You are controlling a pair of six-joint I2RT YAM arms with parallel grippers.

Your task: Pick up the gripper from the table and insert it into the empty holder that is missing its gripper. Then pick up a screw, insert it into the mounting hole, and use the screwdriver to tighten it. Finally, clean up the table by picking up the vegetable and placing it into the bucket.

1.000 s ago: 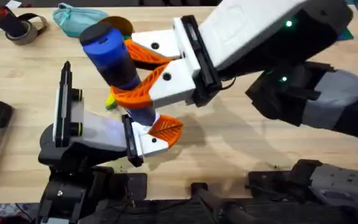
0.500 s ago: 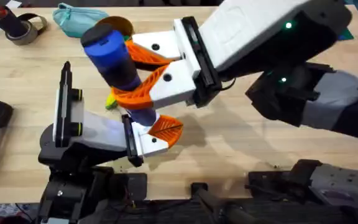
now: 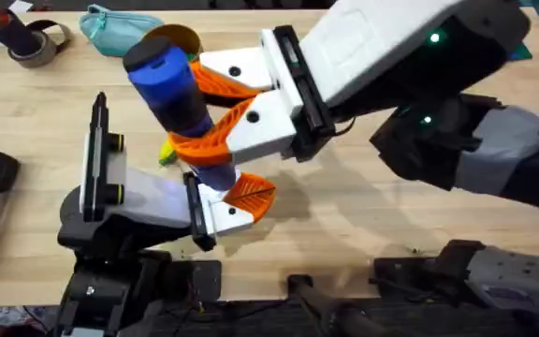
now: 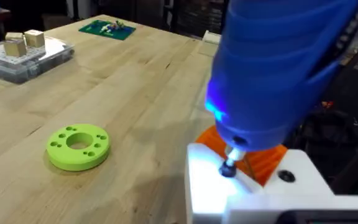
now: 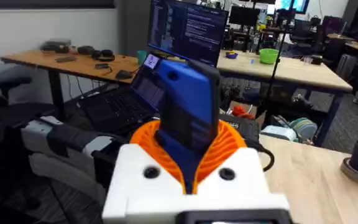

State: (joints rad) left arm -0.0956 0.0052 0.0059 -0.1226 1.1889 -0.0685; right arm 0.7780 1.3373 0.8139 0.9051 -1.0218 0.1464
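My right gripper (image 3: 190,112) is shut on the blue screwdriver (image 3: 168,86), its orange ribbed fingers (image 5: 229,146) clamped on both sides of the barrel (image 5: 188,102). The screwdriver stands tilted, its lit tip on a dark screw (image 4: 229,168) in the white holder (image 4: 253,193) at the end of my left arm. The orange gripper (image 3: 251,194) sits in that holder and shows beside the tip (image 4: 272,158). My left gripper (image 3: 237,192) lies low over the table (image 3: 363,211). The yellow-green vegetable (image 3: 167,153) peeks out beside the screwdriver. The mustard bucket (image 3: 183,37) is partly hidden behind it.
A teal pouch (image 3: 110,23) and a tape roll (image 3: 31,42) lie at the far left. A lime-green disc with holes (image 4: 78,146), a clear box with wooden cubes (image 4: 23,53) and a green board (image 4: 107,28) sit on the table's right part.
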